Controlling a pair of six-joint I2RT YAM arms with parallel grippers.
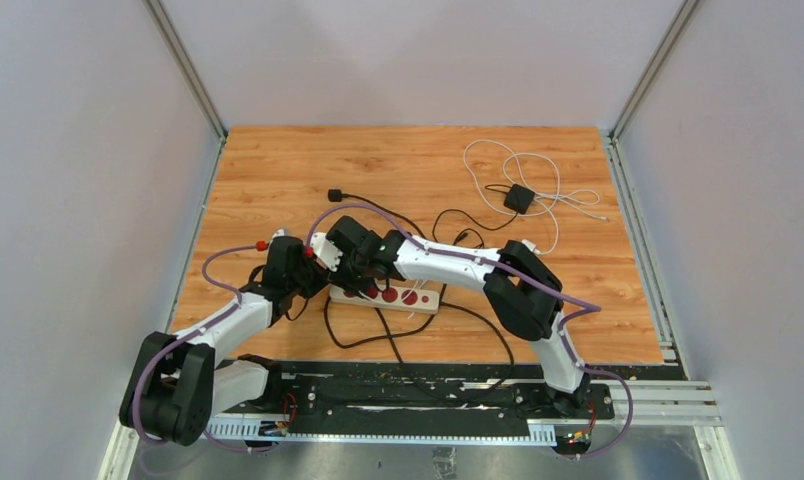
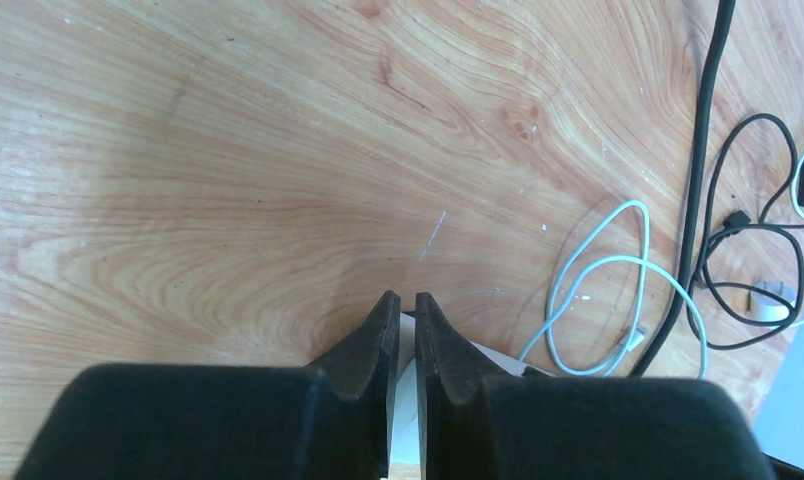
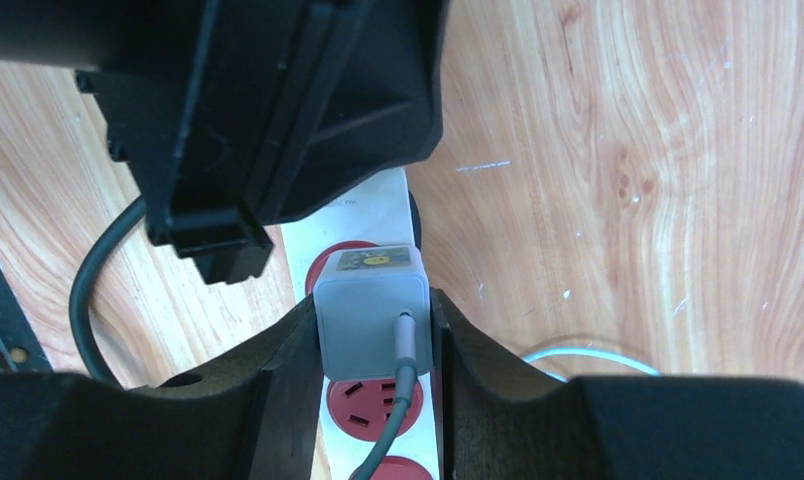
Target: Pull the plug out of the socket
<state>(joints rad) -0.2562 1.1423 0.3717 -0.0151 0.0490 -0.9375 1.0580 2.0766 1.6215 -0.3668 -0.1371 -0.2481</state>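
Observation:
The cream-white socket strip point(image 1: 410, 297) with red outlets lies near the table's front middle. A white cube plug point(image 3: 371, 318) with a grey cable sits in one of its red outlets point(image 3: 373, 405). My right gripper point(image 3: 373, 305) is shut on this plug, one finger on each side; in the top view my right gripper point(image 1: 353, 275) is over the strip's left part. My left gripper point(image 1: 313, 262) is at the strip's left end. In the left wrist view my left gripper point(image 2: 405, 298) is shut, with a bit of the white strip point(image 2: 490, 356) showing beneath.
The strip's black cord point(image 1: 418, 340) loops toward the front edge, and its black plug point(image 1: 336, 196) lies farther back. A black adapter point(image 1: 519, 198) with a coiled white cable point(image 1: 498, 160) lies at the back right. A white cable loop point(image 2: 618, 290) lies beside the strip.

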